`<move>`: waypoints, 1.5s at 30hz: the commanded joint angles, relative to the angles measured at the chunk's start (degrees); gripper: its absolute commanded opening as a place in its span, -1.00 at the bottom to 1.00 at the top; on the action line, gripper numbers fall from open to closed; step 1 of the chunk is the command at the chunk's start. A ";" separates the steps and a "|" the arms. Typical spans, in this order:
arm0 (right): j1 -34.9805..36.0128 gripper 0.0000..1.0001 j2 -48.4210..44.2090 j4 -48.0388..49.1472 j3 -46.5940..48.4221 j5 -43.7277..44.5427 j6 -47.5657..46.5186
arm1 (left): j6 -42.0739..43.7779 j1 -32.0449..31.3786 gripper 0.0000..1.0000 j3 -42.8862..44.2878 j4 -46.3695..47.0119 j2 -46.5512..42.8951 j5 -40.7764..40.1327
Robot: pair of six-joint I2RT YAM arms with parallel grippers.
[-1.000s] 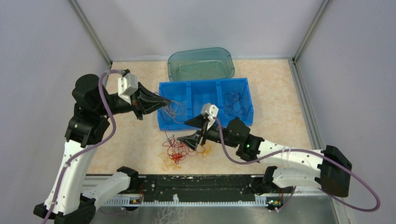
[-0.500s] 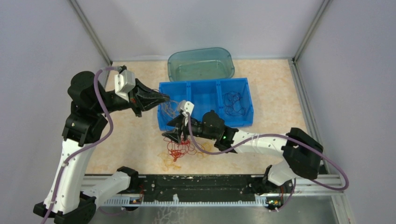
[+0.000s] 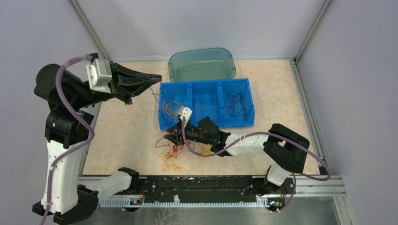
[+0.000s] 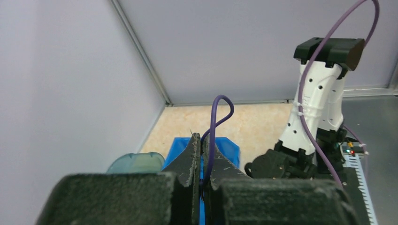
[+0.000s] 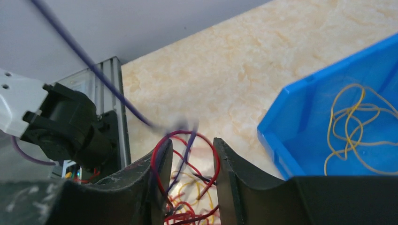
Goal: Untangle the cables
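Where the cables are lying: we are seeing the cables (image 3: 172, 151) clumped on the table (image 3: 126, 122), just in front of the blue bin (image 3: 234, 123).
Right gripper (image 5: 191, 143): the nearer one, straddling red and purple loops, jaws apart, not pinching.
Left gripper (image 4: 200, 137): raised, clamping a purple strand (image 4: 212, 126) that is running down to the clump.
Axis: we are judging that the pull lies along that strand.

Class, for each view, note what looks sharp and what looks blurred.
Top external view: even light, the clump of thin red and yellow cables crisp. Left wrist view: the black left gripper is soft up close, the white arm behind sharp. Right wrist view: a dark purple strand smears inside the black right gripper.
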 commanded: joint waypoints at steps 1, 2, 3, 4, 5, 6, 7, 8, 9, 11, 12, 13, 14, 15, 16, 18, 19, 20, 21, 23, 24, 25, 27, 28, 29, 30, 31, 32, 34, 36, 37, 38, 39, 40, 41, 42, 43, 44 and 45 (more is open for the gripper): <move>0.68 -0.26 1.59 4.24 -3.68 2.10 1.90 | 1.09 -0.16 -0.99 6.46 6.37 1.25 -3.45; 0.61 -0.27 1.66 4.81 -4.59 2.36 2.34 | 1.80 -0.14 -0.99 7.47 7.20 1.55 -4.46; 0.65 -0.27 1.64 5.39 -5.96 2.62 2.81 | 2.50 -0.12 -0.99 8.44 8.26 1.75 -5.94; 0.71 -0.27 1.59 6.02 -7.12 2.80 3.21 | 3.14 -0.16 -0.99 9.28 9.44 2.00 -7.09; 0.69 -0.27 1.59 6.70 -8.17 3.11 3.66 | 4.33 -0.17 -1.00 10.14 10.24 2.27 -7.86; 0.76 -0.27 1.47 7.24 -9.19 3.32 4.04 | 5.49 -0.16 -1.00 11.00 11.00 2.57 -8.46; 0.87 -0.27 1.39 7.74 -10.10 3.57 4.37 | 6.52 -0.11 -1.00 11.88 11.69 2.87 -9.23; 1.04 -0.27 1.37 8.10 -11.15 3.94 4.58 | 7.86 -0.16 -1.00 12.60 12.55 3.16 -9.95; 1.13 -0.27 1.27 8.60 -12.15 4.32 4.75 | 8.76 -0.16 -1.00 13.41 13.12 3.50 -10.58; 1.15 -0.27 1.08 9.76 -13.85 5.23 5.29 | 10.58 -0.09 -1.00 14.78 13.38 4.02 -11.03; 1.18 -0.23 0.57 10.23 -14.56 5.90 5.41 | 10.99 -0.08 -1.00 15.31 13.44 4.24 -11.16; 1.18 -0.16 -0.45 10.26 -15.09 6.89 5.28 | 10.97 -0.01 -1.00 15.63 13.26 4.40 -11.17; 1.14 -0.04 -2.22 9.83 -15.49 8.03 4.88 | 10.84 -0.03 -1.00 15.62 12.89 4.41 -10.88; 1.17 0.06 -4.34 8.93 -15.53 9.55 4.14 | 10.36 -0.07 -1.00 15.44 12.30 4.33 -10.52; 1.14 0.15 -7.31 7.47 -15.40 10.81 3.26 | 9.94 -0.05 -1.00 14.92 11.59 4.18 -9.94; 1.18 0.30 -13.65 3.98 -14.26 12.82 0.85 | 9.20 -0.01 -1.00 12.88 9.78 3.35 -8.24; 1.15 0.36 -17.89 2.22 -13.47 13.24 -0.27 | 8.64 -0.03 -1.00 11.13 9.41 2.68 -7.82; 1.10 0.42 -20.58 0.42 -12.43 13.30 -1.42 | 7.92 -0.07 -1.00 9.21 9.25 1.83 -7.64; 1.07 0.47 -23.16 -1.74 -10.41 13.04 -2.32 | 7.08 -0.03 -1.00 7.12 9.18 0.99 -7.43; 0.87 0.55 -27.17 -5.90 -6.92 11.55 -3.97 | 5.55 -0.08 -1.00 2.95 8.73 -0.68 -6.68; 0.78 0.58 -28.72 -7.73 -4.96 10.50 -4.69 | 4.59 -0.08 -1.00 0.93 8.70 -1.51 -6.31; 0.66 0.61 -29.67 -8.99 -3.34 9.11 -5.35 | 3.50 -0.04 -1.00 -1.13 8.70 -2.34 -5.95; 0.57 0.64 -30.97 -10.78 -0.02 6.22 -6.25 | 2.05 -0.08 -1.00 -4.43 8.70 -3.55 -5.28; 0.58 0.64 -31.23 -11.27 1.22 4.63 -6.63 | 1.20 -0.06 -1.00 -5.82 8.70 -4.13 -5.02; 0.56 0.64 -31.13 -11.53 2.63 3.21 -7.06 | 0.63 -0.08 -1.00 -6.87 8.65 -4.52 -4.69; 0.54 0.64 -30.87 -11.86 3.88 2.30 -7.48 | -0.06 -0.10 -1.00 -7.74 8.61 -4.82 -4.27; 0.52 0.64 -30.46 -12.14 5.06 1.79 -7.69 | -0.90 -0.06 -1.00 -8.50 8.61 -5.04 -4.13; 0.33 0.64 -29.89 -12.02 6.13 1.50 -7.90 | -1.56 -0.12 -1.00 -9.11 8.53 -5.18 -3.88; -0.03 0.60 -28.59 -11.81 7.84 0.61 -8.18 | -2.87 -0.11 -1.00 -10.26 8.36 -5.49 -3.22; -0.48 0.56 -26.95 -11.90 9.61 -0.32 -8.15 | -4.21 -0.07 -1.00 -11.28 8.26 -5.95 -2.49; -0.73 0.54 -26.04 -12.02 10.41 -0.71 -8.10 | -4.84 -0.08 -1.00 -11.81 8.21 -6.12 -2.13; -0.88 0.52 -24.85 -12.19 11.17 -1.48 -8.13 | -5.38 -0.09 -1.00 -12.31 8.18 -6.34 -1.89; -1.10 0.50 -24.19 -12.27 11.81 -2.33 -7.98 | -5.73 -0.06 -1.00 -12.59 8.13 -6.53 -1.76; -1.16 0.46 -23.59 -12.24 12.28 -3.01 -7.93 | -5.99 -0.11 -1.00 -12.96 8.09 -6.68 -1.65; -1.24 0.42 -23.09 -12.19 12.79 -3.71 -7.70 | -6.21 -0.08 -1.00 -13.43 8.08 -6.90 -1.68; -1.30 0.37 -22.54 -12.10 13.15 -4.30 -7.63 | -6.36 -0.09 -1.00 -13.88 8.07 -7.15 -1.69; -1.34 0.30 -22.03 -12.14 13.46 -4.60 -7.62 | -6.67 -0.10 -1.00 -14.43 8.01 -7.42 -1.66; -1.34 0.23 -21.64 -12.34 13.83 -4.73 -7.58 | -6.96 -0.12 -1.00 -15.04 8.04 -7.62 -1.64; -1.46 0.15 -21.23 -12.44 14.03 -4.88 -7.37 | -7.47 -0.07 -1.00 -15.73 8.12 -7.84 -1.56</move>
